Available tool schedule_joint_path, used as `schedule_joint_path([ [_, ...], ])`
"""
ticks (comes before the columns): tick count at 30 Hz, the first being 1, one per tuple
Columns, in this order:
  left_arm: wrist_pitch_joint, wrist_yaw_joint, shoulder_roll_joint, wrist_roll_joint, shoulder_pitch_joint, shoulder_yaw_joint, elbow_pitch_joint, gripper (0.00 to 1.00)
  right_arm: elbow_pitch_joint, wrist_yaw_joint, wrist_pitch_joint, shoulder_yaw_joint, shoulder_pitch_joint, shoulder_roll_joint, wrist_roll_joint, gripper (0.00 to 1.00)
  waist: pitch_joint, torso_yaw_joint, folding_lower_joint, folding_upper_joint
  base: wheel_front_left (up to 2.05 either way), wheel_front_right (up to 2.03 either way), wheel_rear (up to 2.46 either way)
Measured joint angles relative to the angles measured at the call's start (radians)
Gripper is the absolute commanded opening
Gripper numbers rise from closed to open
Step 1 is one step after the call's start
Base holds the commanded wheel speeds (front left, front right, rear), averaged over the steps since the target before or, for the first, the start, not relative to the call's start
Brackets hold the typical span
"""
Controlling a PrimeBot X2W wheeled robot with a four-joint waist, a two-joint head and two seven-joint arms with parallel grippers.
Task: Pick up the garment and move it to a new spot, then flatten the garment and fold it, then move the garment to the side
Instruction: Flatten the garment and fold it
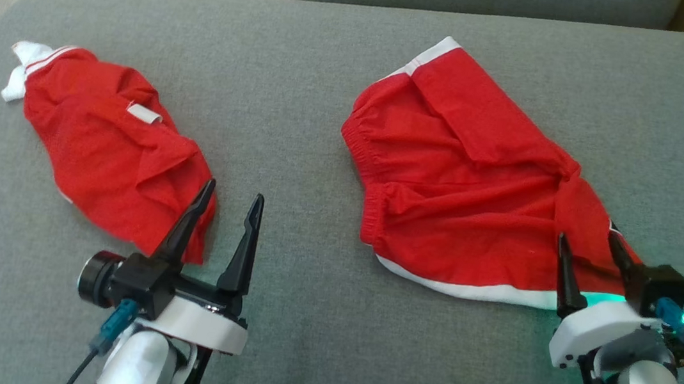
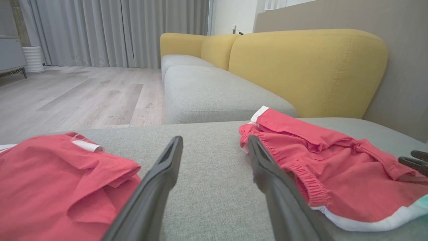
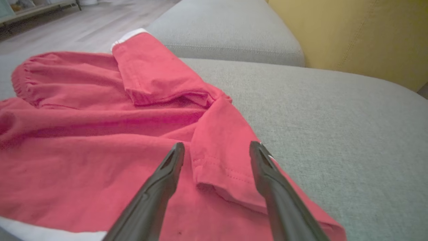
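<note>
Our right tool point(image 1: 587, 235), wide and empty, hangs over the near corner of the rumpled red shorts point(image 1: 465, 187) on the sofa cushion point(image 1: 299, 116). Our left tool point(image 1: 234, 190), equally wide, sits beside a bundled red garment point(image 1: 109, 140). We judge lifting, flattening and folding all remain.

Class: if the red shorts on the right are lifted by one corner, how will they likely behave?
The red shorts would probably droop limply, since they already lie creased with a flap folded over. The thin cloth looks light.
</note>
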Motion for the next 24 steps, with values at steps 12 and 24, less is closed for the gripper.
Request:
schedule_joint_path([
  [12,0.0,-0.001,0.0,0.0,-0.035,0.002,0.003,1.0,0.085,0.0,0.054,-0.054,-0.058,0.0,-0.057,0.0,0.041,0.022,0.0,0.0,0.0,0.0,0.0],
  [24,0.0,-0.009,0.0,0.0,-0.04,0.001,0.005,1.0,0.05,0.0,0.127,-0.196,-0.193,0.001,0.037,0.0,0.045,0.029,0.0,0.0,0.0,0.0,0.0],
])
